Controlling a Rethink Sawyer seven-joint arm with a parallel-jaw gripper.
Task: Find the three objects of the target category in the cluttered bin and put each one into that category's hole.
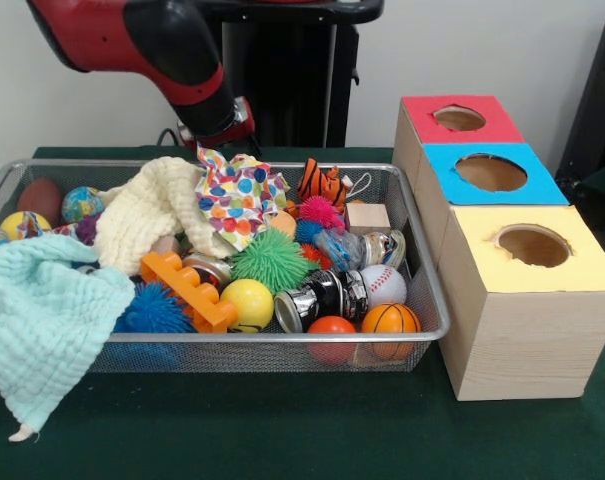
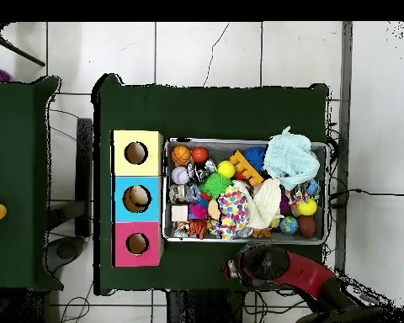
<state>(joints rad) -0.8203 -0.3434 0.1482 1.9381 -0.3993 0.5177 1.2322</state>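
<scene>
Where bin (image 1: 427, 290) brims, cloth (image 1: 42, 320) overhangs rim

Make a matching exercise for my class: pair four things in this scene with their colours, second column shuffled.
Things:
1. spiky ball
2. toy block
3. cloth over the bin's rim
4. box nearest the robot

Colours:
A. orange
B. red top
C. green
D. pale mint

Pairs: 1-C, 2-A, 3-D, 4-B
</scene>
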